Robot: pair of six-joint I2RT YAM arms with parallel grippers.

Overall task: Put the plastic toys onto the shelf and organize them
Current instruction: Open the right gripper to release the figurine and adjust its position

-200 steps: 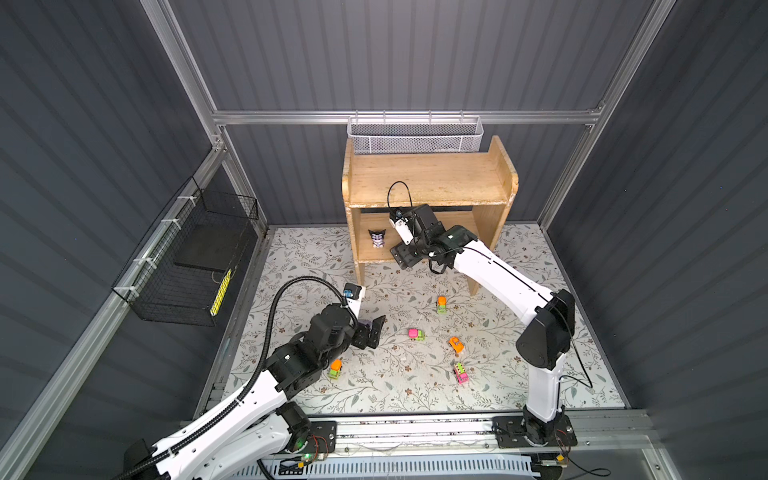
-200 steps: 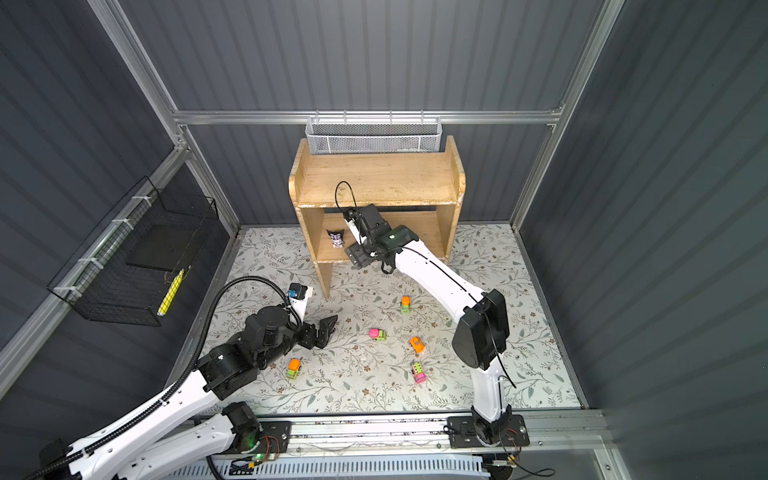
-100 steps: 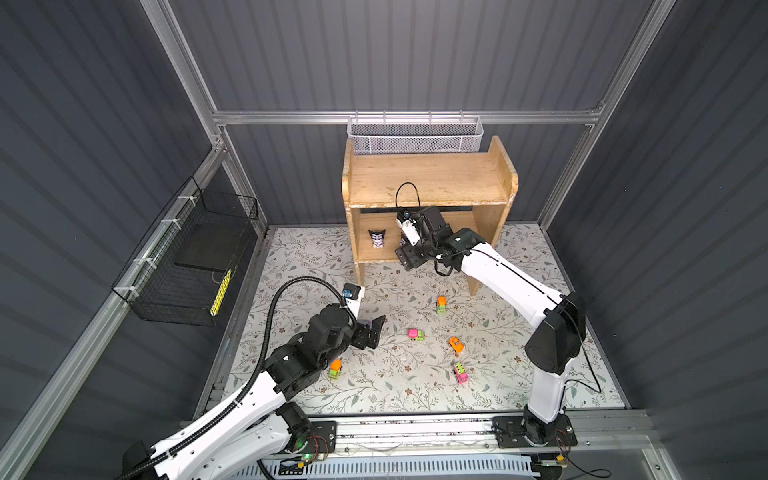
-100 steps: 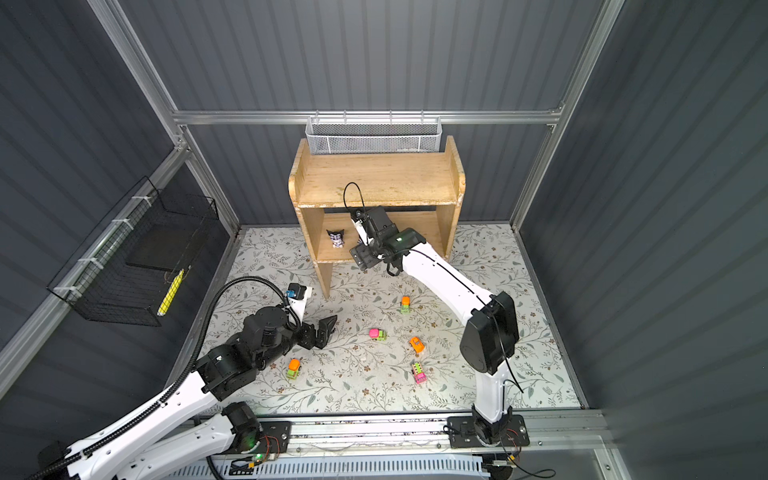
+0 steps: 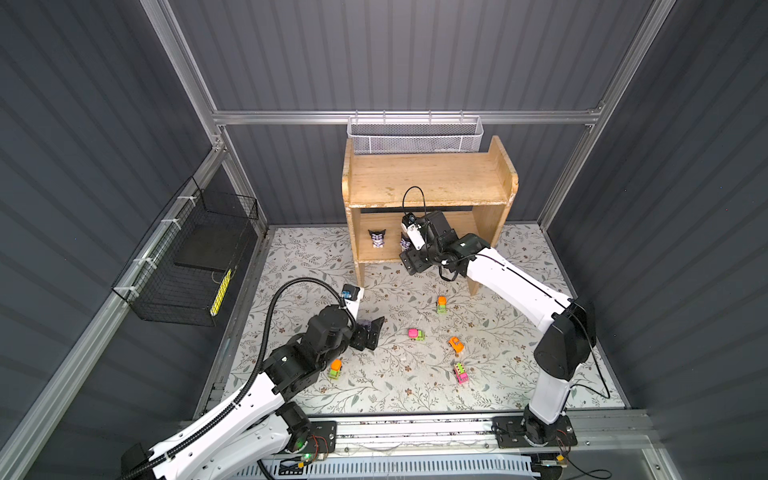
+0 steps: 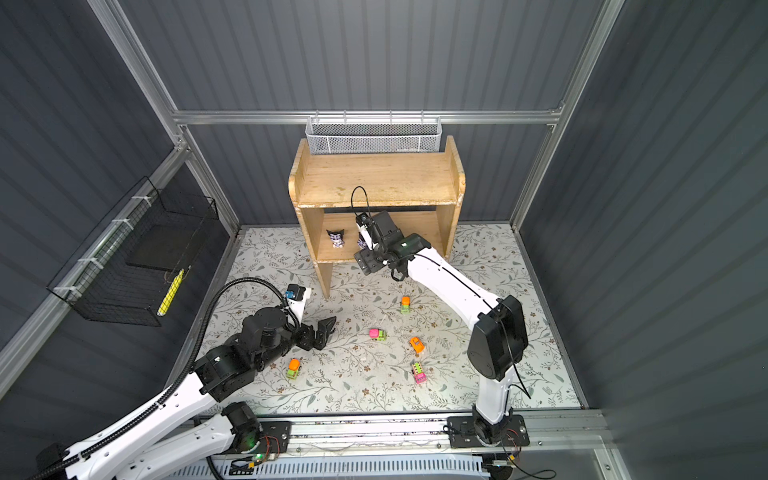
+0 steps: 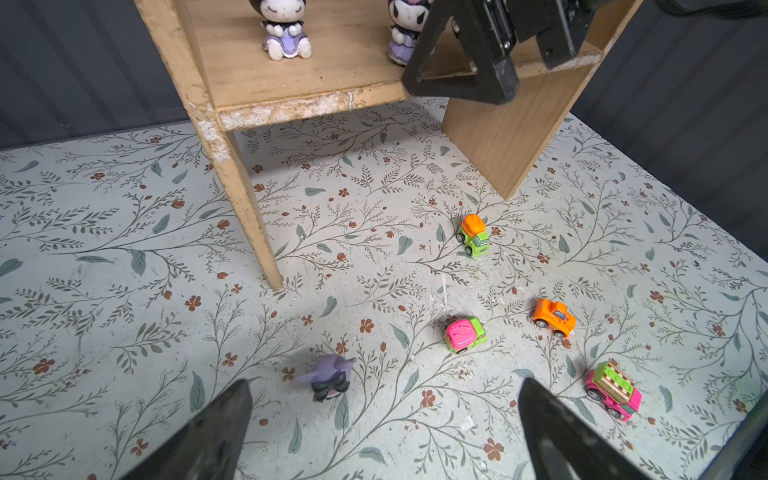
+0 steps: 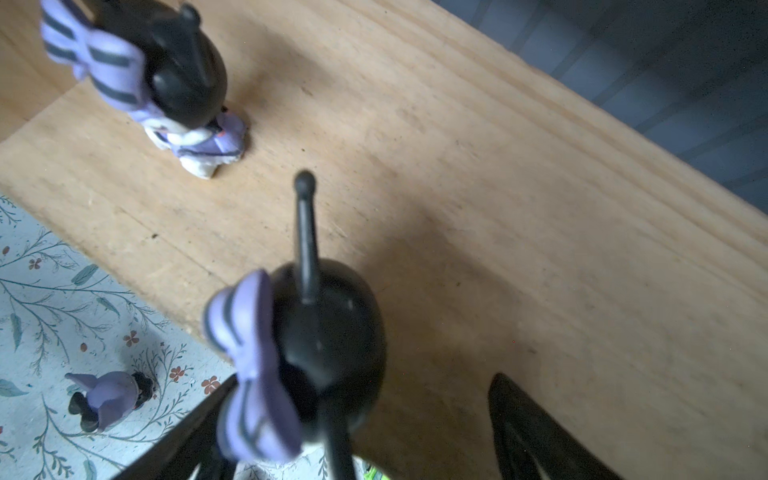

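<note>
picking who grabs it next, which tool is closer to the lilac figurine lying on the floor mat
Left. The left tool hovers open right by the fallen figurine; the right tool is away at the lower tier of the shelf, open around a standing figurine.

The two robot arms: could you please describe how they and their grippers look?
Both arms have white links and black joint housings. The left arm carries a thick ribbed black hose. The right arm has a thin black cable looped at its wrist. The left gripper and right gripper are black, with tapered fingers shaped as open triangular frames.
</note>
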